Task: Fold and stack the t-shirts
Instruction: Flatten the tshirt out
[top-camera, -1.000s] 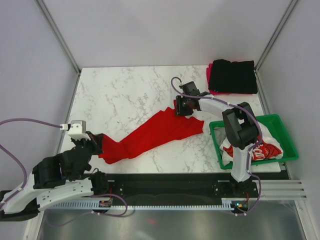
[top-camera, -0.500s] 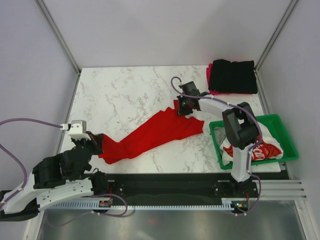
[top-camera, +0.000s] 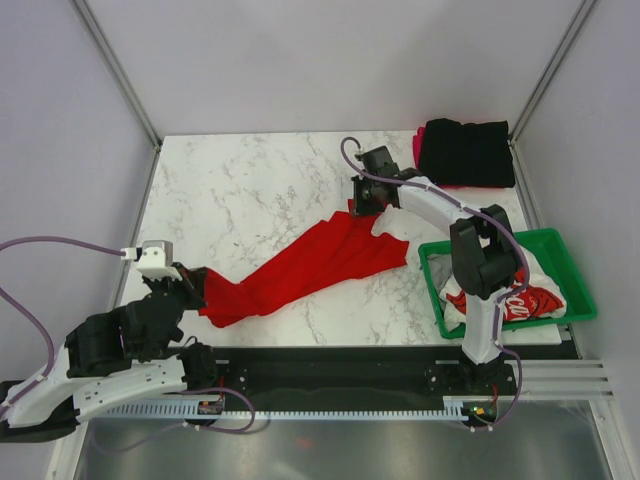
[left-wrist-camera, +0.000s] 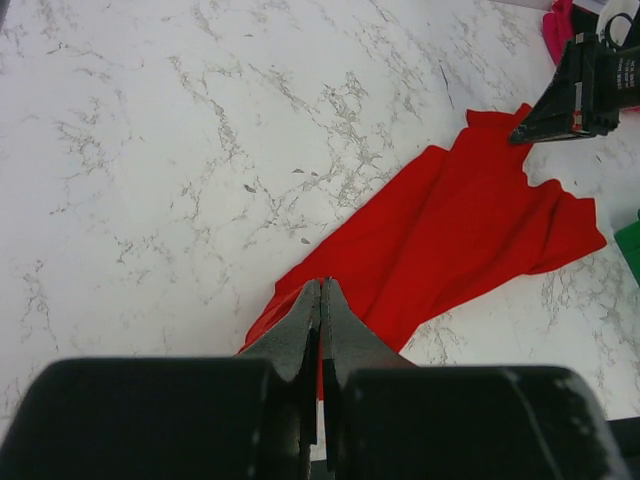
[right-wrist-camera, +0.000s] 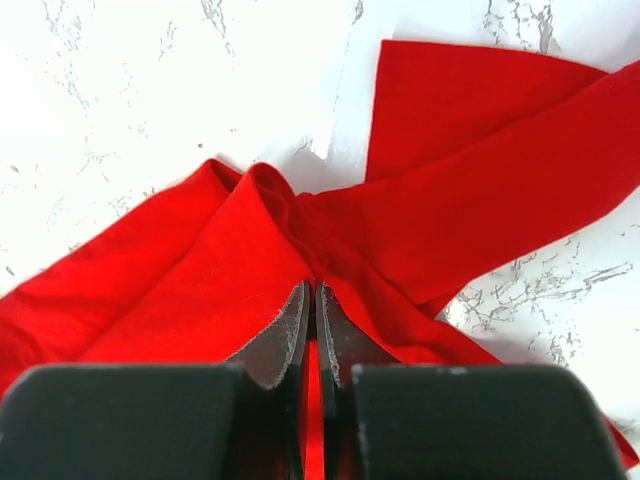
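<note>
Moved: Your right gripper has carried its end of the red t-shirt a little farther from the arm bases than half a second ago. The left gripper has not shifted.
Right jaws: They are closed to a sliver on a bunched fold of red cloth. The cloth fans out ahead of the tips and to both sides, and a flatter flap lies ahead and to their right.
Left jaws: They are pressed together on the opposite end, and the shirt runs away ahead of the tips as a long twisted band.
Why held so: Pinching both ends lets you draw the cloth taut. I judge this is the spreading-out before any fold.
Unclear: The cloth is too bunched to tell whether either pinch is on hem, sleeve or shoulder.
Stack: The black t-shirt lies folded on the magenta one, well apart from and behind the right jaws.
Waiting: A white tee with red print sits in the green crate, away from both sets of jaws.
Next need: You probably have to untwist the band and lay it flat on the marble table.
</note>
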